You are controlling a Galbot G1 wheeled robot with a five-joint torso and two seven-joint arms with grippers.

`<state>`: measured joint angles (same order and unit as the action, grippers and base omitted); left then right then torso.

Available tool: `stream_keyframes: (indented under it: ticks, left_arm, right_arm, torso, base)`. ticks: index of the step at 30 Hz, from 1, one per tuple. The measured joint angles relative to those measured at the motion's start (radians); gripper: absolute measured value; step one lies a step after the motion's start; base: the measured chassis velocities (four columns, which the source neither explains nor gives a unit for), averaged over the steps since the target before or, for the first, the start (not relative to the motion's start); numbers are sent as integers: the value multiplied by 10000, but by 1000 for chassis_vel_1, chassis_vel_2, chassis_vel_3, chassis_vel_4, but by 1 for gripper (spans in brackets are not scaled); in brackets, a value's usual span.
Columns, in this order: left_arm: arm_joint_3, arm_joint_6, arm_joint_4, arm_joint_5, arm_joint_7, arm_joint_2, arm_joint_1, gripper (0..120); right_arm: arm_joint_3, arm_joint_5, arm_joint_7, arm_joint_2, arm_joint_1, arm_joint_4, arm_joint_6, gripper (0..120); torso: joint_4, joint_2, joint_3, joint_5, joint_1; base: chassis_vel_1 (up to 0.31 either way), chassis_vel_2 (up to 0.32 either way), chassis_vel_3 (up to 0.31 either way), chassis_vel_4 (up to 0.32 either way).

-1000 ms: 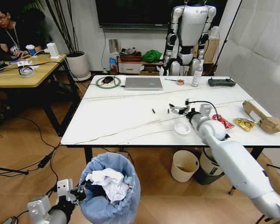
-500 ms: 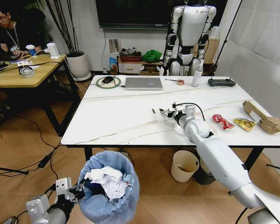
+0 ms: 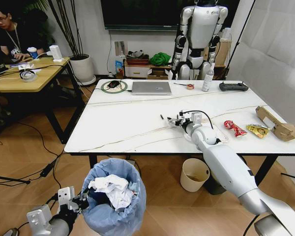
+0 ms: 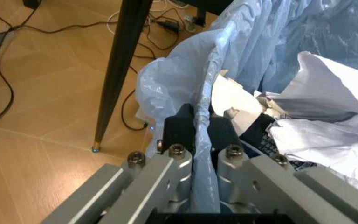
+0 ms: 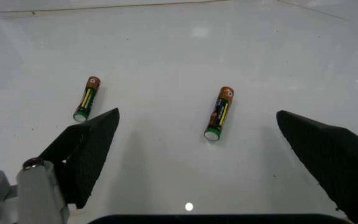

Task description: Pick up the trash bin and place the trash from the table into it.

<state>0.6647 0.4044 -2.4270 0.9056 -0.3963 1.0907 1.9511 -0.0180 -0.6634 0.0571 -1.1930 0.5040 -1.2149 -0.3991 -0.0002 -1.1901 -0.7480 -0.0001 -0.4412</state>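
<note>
Right gripper (image 3: 176, 119) is stretched out over the table (image 3: 123, 128) from my head cam, fingers spread wide, nothing in them. The trash bin (image 3: 113, 199) hangs above the floor in front of the table, crumpled tissues (image 3: 112, 191) piled inside, and the left gripper (image 3: 81, 202) has its rim. Red wrapper (image 3: 234, 128), yellow wrapper (image 3: 258, 130) and brown paper bag (image 3: 278, 125) lie on the table's right end.

Left wrist cam: left gripper (image 4: 201, 133) pinched tight on the bin's blue bag (image 4: 185, 88).

Right wrist cam: fingers (image 5: 89, 149) wide apart over two small batteries (image 5: 219, 113) on the white top.
</note>
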Motion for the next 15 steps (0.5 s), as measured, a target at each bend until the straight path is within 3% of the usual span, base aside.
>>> stream_keyframes:
  ticks: [7,15]
  left_arm:
    - [-55,0,3,-9,0,15,-21,0]
    - [-71,-1,10,-29,0,25,-11,0]
  right_arm:
    - [-59,-2,-34,111,37,14,11,74]
    - [-84,43,-47,200,135,-26,13,42]
  torso:
    - [-1,0,0,0,0]
    - [0,0,0,0,0]
  base:
    - [0,0,0,0]
    - [0,0,0,0]
